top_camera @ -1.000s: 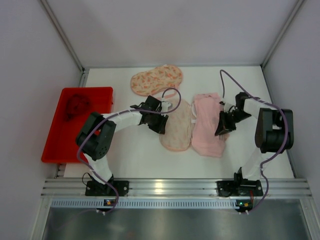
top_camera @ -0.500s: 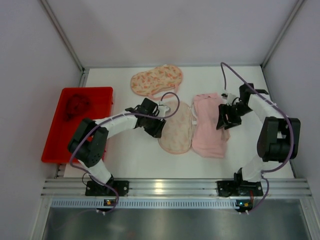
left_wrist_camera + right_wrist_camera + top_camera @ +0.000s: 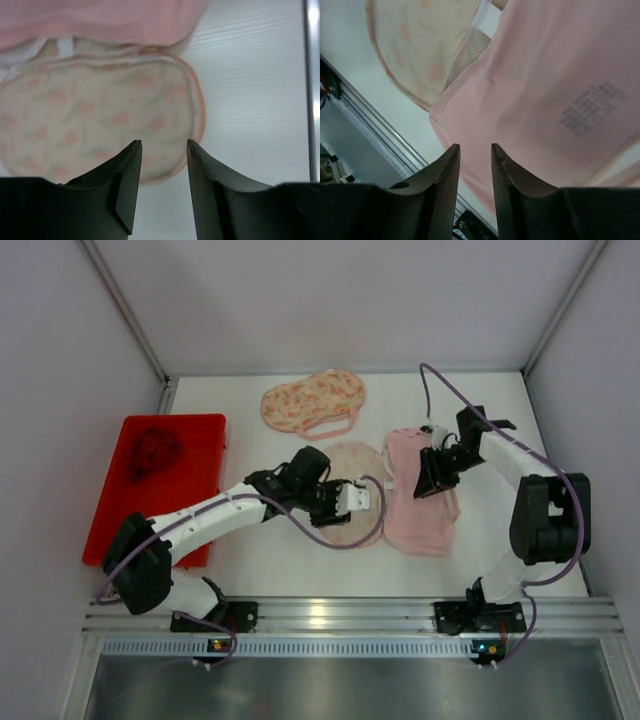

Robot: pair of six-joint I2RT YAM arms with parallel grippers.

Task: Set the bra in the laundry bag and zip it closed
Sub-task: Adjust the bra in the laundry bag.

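— Risk from here?
— Catching a single layer. Hangs parted and empty on the left: left tool [image 3: 162, 145] right over the rim of the mesh half [image 3: 100, 105] of the laundry bag [image 3: 425, 520]. Likely to pinch mesh alone on closing there, or to drag the whole bag across the desk [image 3: 270, 560] instead of holding the mouth wide.
— And the right tool [image 3: 475, 147]?
— Parted only slightly, nothing between the tips, pink half [image 3: 535, 100] directly beneath. Same danger: bunching the fabric, or folding the flap shut over nothing.
— And the bra [image 3: 310, 400]?
— Apparently the floral piece well beyond the left tool, toward the far wall, apart from both tools and not yet in the bag. No use zipping yet.
— Different from a second ago?
— Higher and slightly further across on the left, now above the mesh half rather than at its outer edge. On the right, drawn inward from the pink half's outer edge. No shift in the bra or the red tray [image 3: 190, 440].
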